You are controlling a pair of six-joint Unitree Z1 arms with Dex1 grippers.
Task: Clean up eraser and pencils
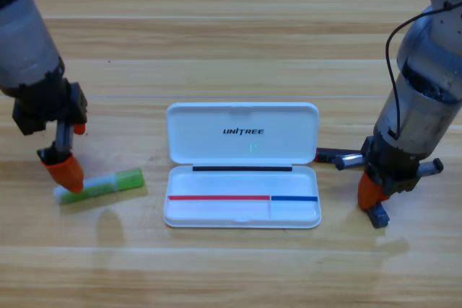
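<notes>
Nothing lies in the open white case point(242, 210) yet. Our left hand point(65, 171) hovers over the green pencil point(101, 185) on the counter point(231, 48); our right hand point(375, 196) has closed at the black pencil point(339, 158) and eraser point(379, 216). Our left grip is open and empty; we cannot tell if the right holds anything.

My left arm point(29, 41), entering at ten o'clock, is a pale grey cylinder ending in a blocky black wrist, with an orange jaw tip on the left gripper point(65, 171). My right arm point(426, 77), at two o'clock, is a fatter grey barrel with a dark band and a thin black cable looping off it; the right gripper point(375, 196) shows orange and black.
</notes>
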